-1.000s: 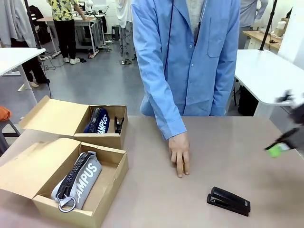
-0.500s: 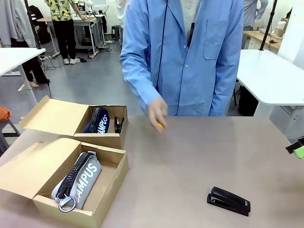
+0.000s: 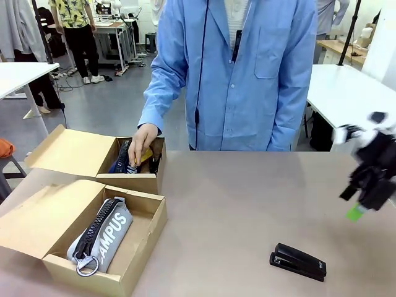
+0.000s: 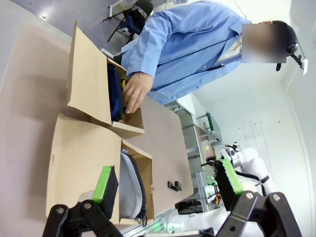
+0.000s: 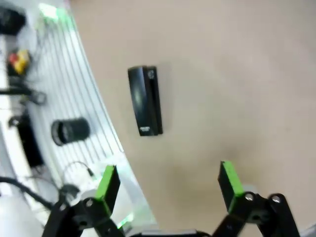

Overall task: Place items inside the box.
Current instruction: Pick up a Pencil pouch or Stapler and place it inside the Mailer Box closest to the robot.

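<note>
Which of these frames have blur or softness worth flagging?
Front view: sharp, except the right tool, which is motion-blurred at the picture's right edge. Right wrist view: soft all over, though the black stapler is still readable. Left wrist view: crisp, but rolled sideways.

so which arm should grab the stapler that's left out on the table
Probably right. The stapler lies on the robot's right side of the table, and the right gripper hangs near it, jaws open. The left gripper is off beyond the boxes.
</note>
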Robot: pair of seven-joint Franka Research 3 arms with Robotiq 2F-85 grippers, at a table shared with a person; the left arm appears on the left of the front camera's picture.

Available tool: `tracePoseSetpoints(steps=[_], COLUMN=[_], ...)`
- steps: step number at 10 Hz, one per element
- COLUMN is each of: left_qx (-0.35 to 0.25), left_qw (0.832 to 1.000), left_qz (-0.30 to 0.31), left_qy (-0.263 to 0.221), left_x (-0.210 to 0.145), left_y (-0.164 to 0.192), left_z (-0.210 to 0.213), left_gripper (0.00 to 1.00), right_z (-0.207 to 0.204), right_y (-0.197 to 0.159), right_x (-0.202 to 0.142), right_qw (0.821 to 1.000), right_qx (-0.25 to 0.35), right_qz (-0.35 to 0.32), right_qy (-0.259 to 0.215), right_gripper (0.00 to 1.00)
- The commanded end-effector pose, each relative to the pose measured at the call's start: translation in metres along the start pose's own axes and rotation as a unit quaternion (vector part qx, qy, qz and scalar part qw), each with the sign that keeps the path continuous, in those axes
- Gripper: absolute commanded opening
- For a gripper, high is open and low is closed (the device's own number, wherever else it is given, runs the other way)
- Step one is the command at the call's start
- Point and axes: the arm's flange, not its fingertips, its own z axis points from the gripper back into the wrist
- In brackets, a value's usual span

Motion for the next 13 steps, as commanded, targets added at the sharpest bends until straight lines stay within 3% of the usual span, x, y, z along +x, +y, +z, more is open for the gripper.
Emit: tracePoseSetpoints(steps=[1,2,3,4,9,10,11,13], left_qx=[-0.011,-0.011,-0.011,-0.011,-0.011,-0.011,-0.011,-0.011], left_qw=[1.000,1.000,1.000,1.000,1.000,1.000,1.000,1.000], left_qz=[-0.008,-0.008,-0.008,-0.008,-0.008,-0.008,-0.008,-0.008], left_qy=[-0.006,-0.006,-0.006,-0.006,-0.006,-0.006,-0.006,-0.006], left_x=[0.000,0.000,0.000,0.000,0.000,0.000,0.000,0.000], left_y=[-0.002,-0.002,-0.002,-0.002,-0.002,-0.002,-0.002,-0.002], left_z=[-0.001,-0.001,-0.001,-0.001,-0.001,-0.001,-0.001,-0.001], left_gripper=[1.00,1.00,1.00,1.00,1.00,1.00,1.00,1.00], right_z=[-0.058,-0.102,-0.127,-0.060,-0.060,-0.064,-0.080,-0.110], right_y=[0.017,0.030,0.038,0.028,0.024,0.014,0.026,0.057], right_x=[0.035,0.057,0.064,0.055,0.055,0.061,0.059,0.050], right_qw=[0.992,0.977,0.967,0.990,0.990,0.991,0.987,0.986], right_qx=[-0.028,-0.022,-0.018,-0.006,-0.008,-0.008,-0.070,-0.106], right_qz=[0.050,0.085,0.103,0.067,0.059,0.075,0.091,0.097], right_qy=[0.116,0.192,0.230,0.124,0.128,0.107,0.111,0.084], right_gripper=[1.00,1.00,1.00,1.00,1.00,1.00,1.00,1.00])
